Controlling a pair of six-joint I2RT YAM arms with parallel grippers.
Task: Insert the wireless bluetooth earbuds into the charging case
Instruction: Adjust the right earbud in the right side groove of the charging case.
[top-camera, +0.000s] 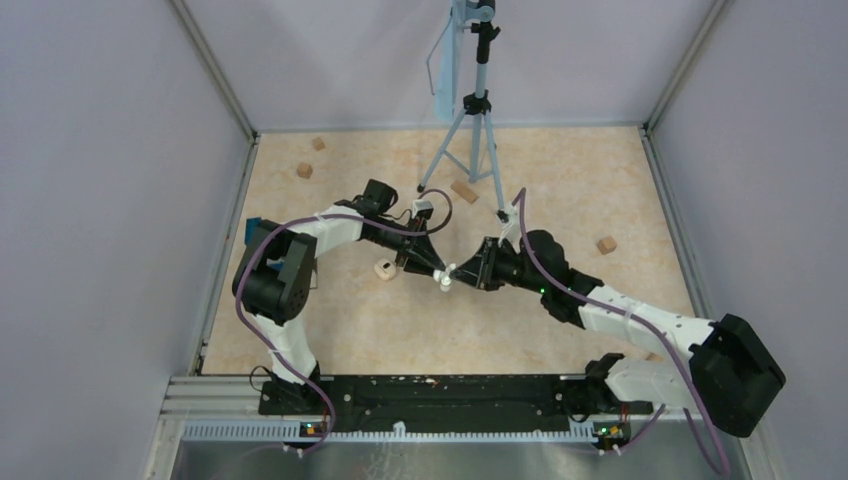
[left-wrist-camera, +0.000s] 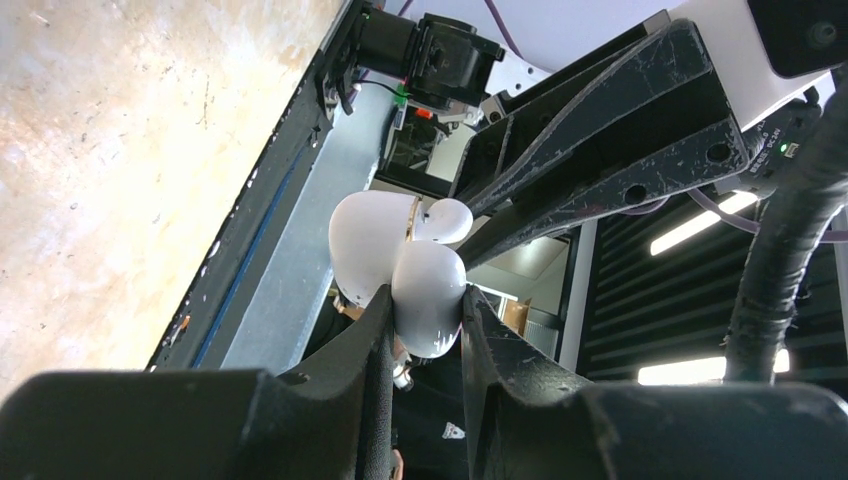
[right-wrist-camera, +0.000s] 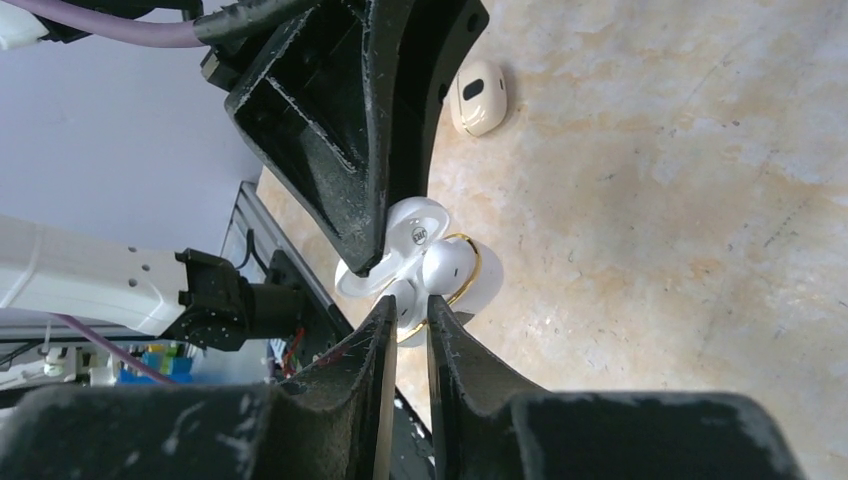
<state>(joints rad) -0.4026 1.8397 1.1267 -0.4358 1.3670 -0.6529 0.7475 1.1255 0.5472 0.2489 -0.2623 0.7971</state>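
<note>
Okay, mid-insertion: left gripper (left-wrist-camera: 425, 300) clamps the open charging case (left-wrist-camera: 365, 235) in the air above the desk (top-camera: 450, 340) middle, right gripper (right-wrist-camera: 408, 305) holds nothing, its nearly shut tips right at the earbuds in the case. Not seated yet, I'd judge; push-in, lid closing remain.

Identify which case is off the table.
The case pinched in the left fingers, raised in the air; the other case lies on the table.

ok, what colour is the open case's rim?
Gold: a thin ring round the opening of the white charging case. Clearest in the right wrist view.
</note>
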